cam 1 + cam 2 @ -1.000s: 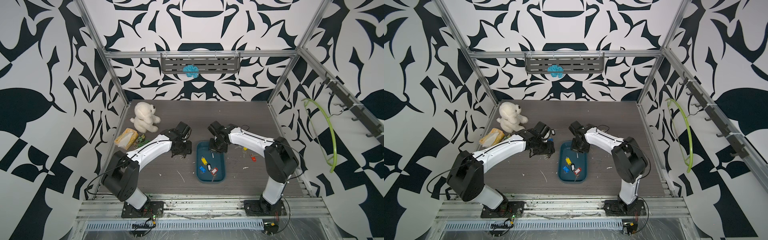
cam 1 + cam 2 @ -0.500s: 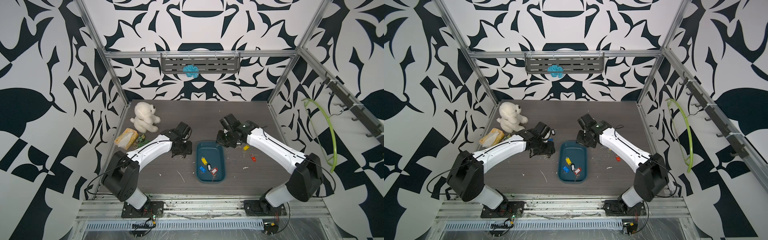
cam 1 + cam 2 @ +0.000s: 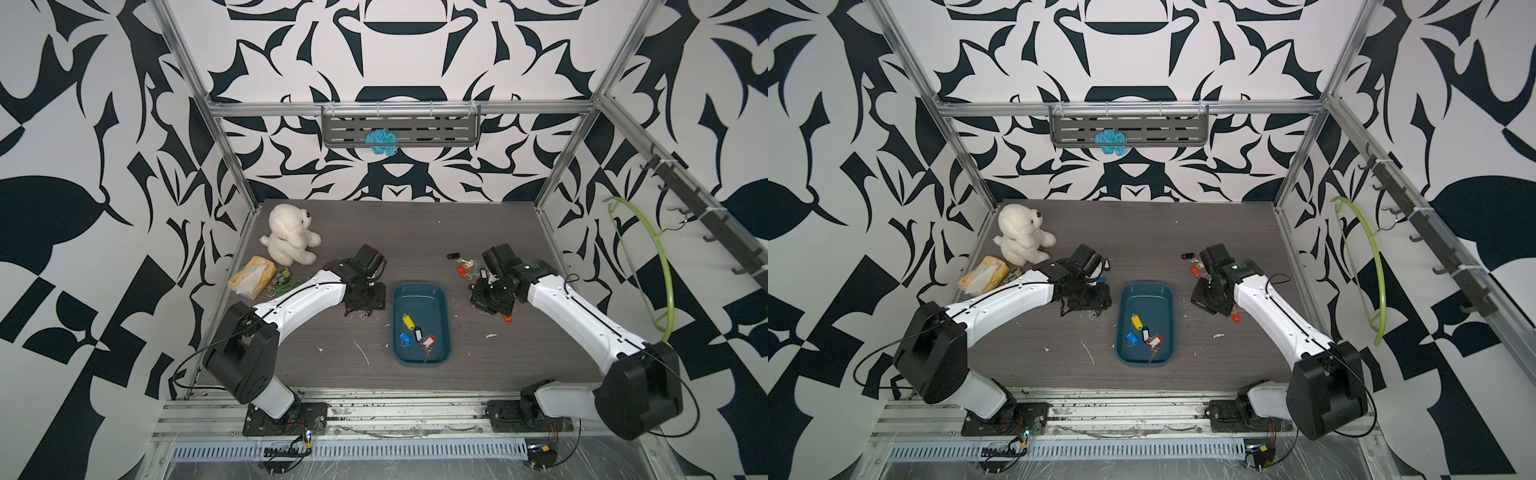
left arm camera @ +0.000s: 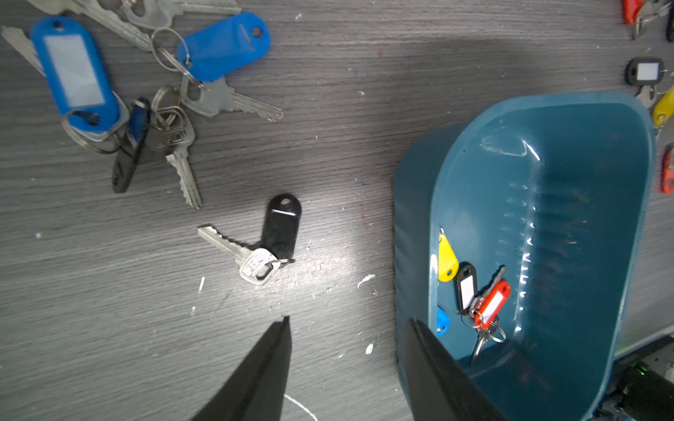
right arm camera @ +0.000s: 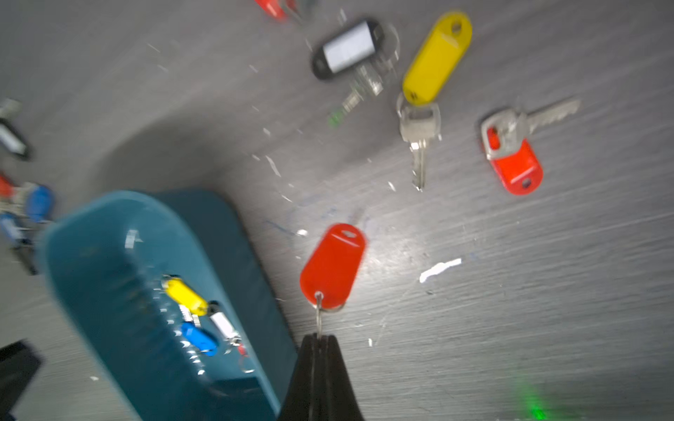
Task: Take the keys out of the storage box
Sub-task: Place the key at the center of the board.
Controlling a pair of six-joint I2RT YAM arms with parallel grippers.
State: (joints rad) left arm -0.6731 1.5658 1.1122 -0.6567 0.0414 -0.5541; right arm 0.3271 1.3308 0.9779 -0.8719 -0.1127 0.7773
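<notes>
Box (image 3: 419,299) between left gripper (image 4: 348,319) and right gripper (image 5: 319,337), 4 keys (image 4: 468,288) inside. 1 loose key (image 4: 255,262) ahead of left jaws; 1 key tag (image 5: 333,266), its ring between right jaws.

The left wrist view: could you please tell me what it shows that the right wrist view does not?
Only the left wrist view: the left claw, plainly open and empty. Only the right wrist view: the right claw, shut on the ring of a red-tagged key. Both: the storage box, holding yellow-, blue-, black- and red-tagged keys.
</notes>
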